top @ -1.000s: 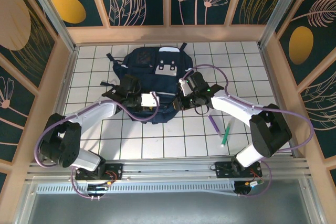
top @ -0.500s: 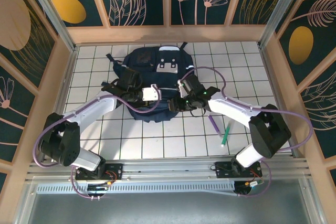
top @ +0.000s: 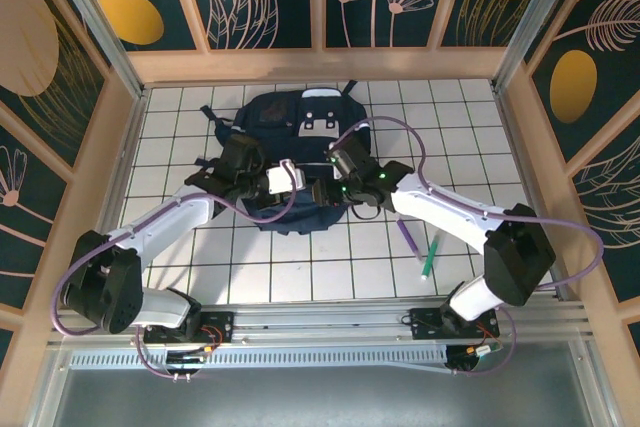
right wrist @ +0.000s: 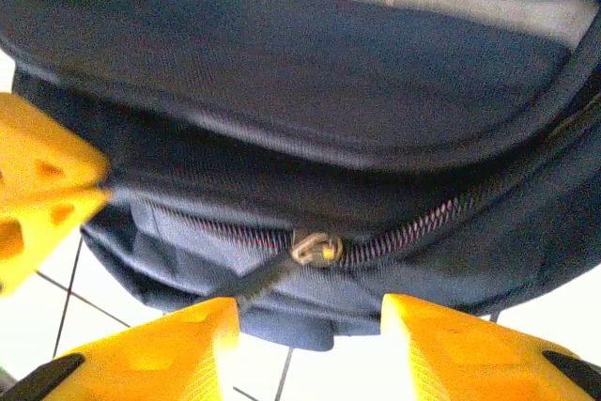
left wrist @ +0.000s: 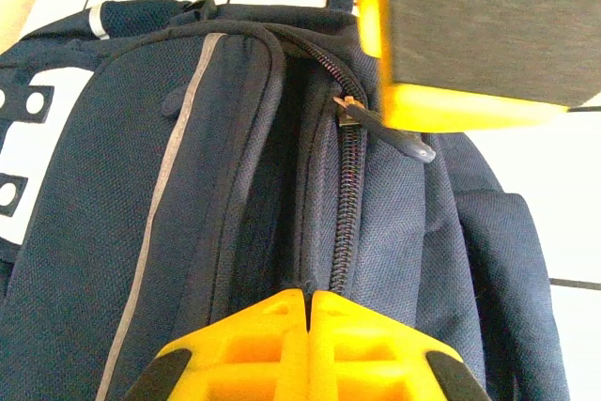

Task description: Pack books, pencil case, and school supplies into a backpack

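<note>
The white tiled table (top: 300,267) is carrying everything. The backpack (top: 265,112) is lying at its far middle, with its white patches facing up. In the wrist views its zip is running shut along the stretch that shows, and the inside is not showing, so I cannot tell what is in it.

Both arms are reaching in over the near end of the backpack (left wrist: 113,232). The left gripper (top: 296,179) is sitting at that end from the left side. In its own camera the left gripper (left wrist: 308,300) is showing its two yellow fingers pressed flat together, closed, with the tips resting on the cloth where the zip track ends. I cannot tell whether any cloth is being pinched there.

The right gripper (top: 322,190) is meeting it from the right. In its own view, the right gripper (right wrist: 310,302) is holding its fingers apart, clamping nothing, just in front of the backpack (right wrist: 310,72).

The purple pen (top: 407,237) and the green pen (top: 428,258) are lying on the tiles to the right, near each other and well apart from the backpack.

The zip slider (right wrist: 315,249) is sitting just beyond the gap between the right fingers, with its dark pull tab (right wrist: 268,279) trailing toward the left one. From the left wrist the slider (left wrist: 349,108) is sitting just beside a right finger (left wrist: 470,25).
</note>
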